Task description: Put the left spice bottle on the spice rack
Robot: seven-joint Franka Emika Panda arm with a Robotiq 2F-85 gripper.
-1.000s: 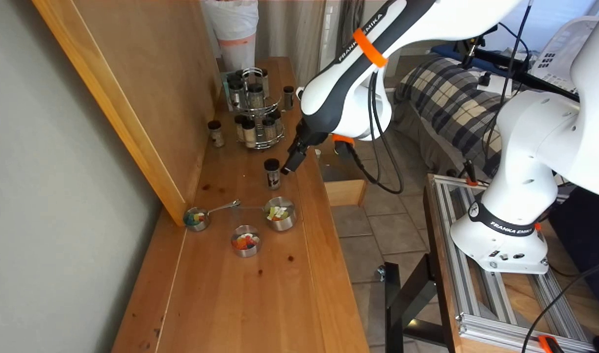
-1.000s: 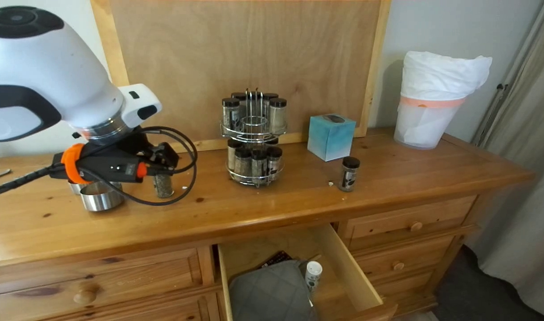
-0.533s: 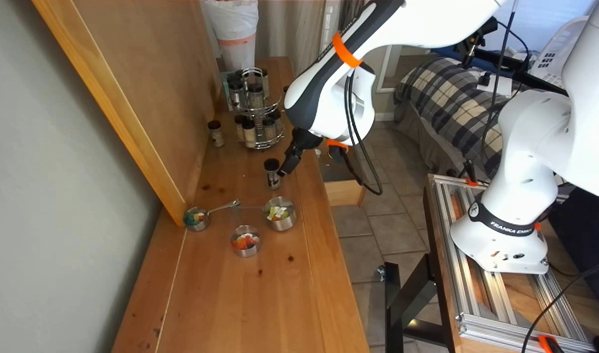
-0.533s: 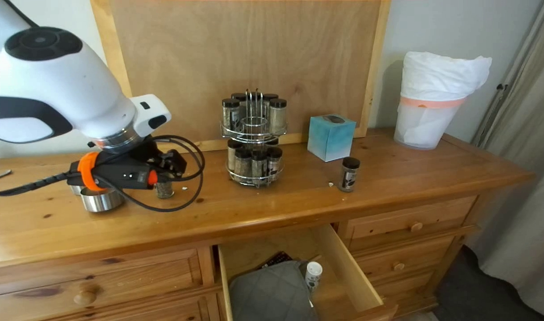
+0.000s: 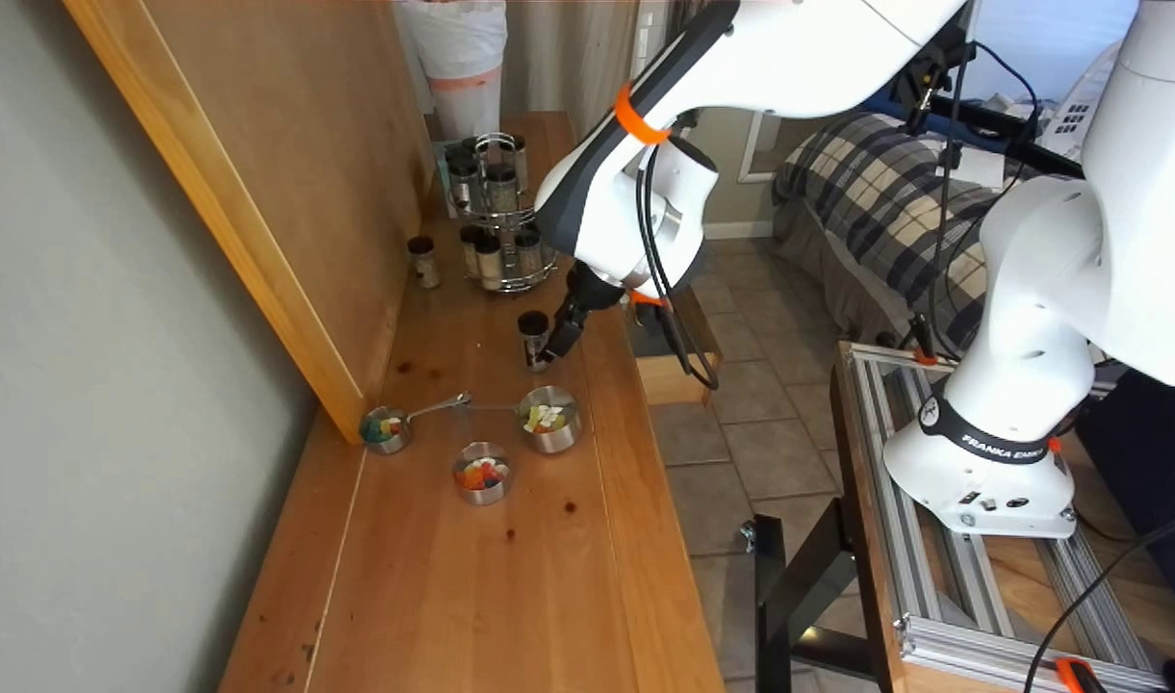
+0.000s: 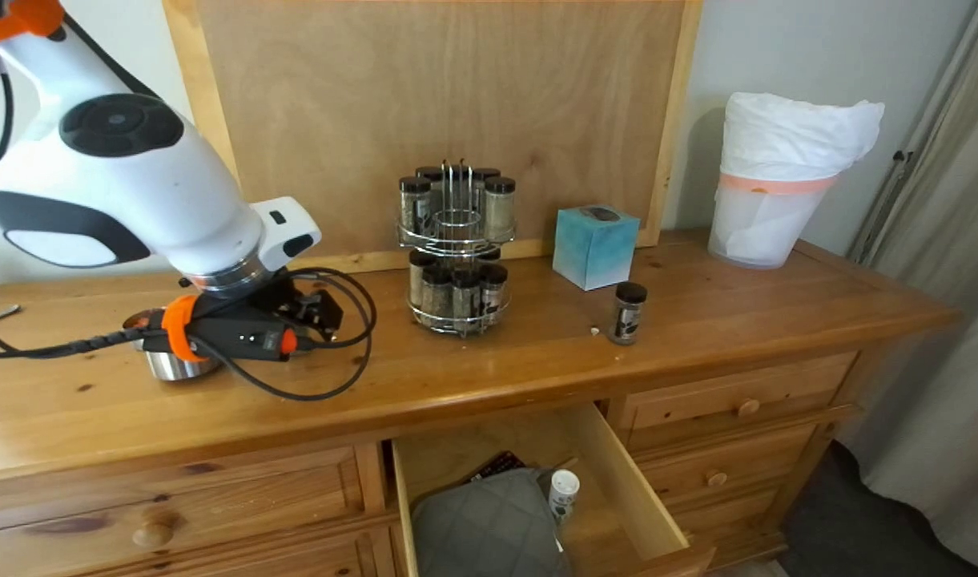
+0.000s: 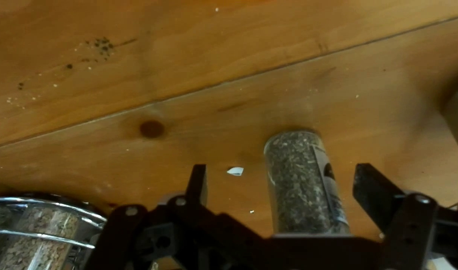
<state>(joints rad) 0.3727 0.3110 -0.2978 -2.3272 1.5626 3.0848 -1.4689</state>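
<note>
Widely parted tool (image 7: pixel 280 173), bottle (image 7: pixel 300 185) between, uneven gaps

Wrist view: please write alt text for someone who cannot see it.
A spice bottle, top hidden, stands on a wooden tabletop, seen between the fingers of the open end effector. Lower left: part of a wire rack with jars.

Tissue box (image 6: pixel 591 250): blue, on table (image 6: pixel 801 304).
Bin (image 6: pixel 759 226): white liner (image 6: pixel 793 136).
Metal cups (image 5: pixel 553 444): three, coloured bits (image 5: pixel 546 419) inside.
Drawer (image 6: pixel 626 489): open, grey pad (image 6: pixel 489 521) inside.
Bed (image 5: pixel 826 245): plaid blanket (image 5: pixel 905 202).
</note>
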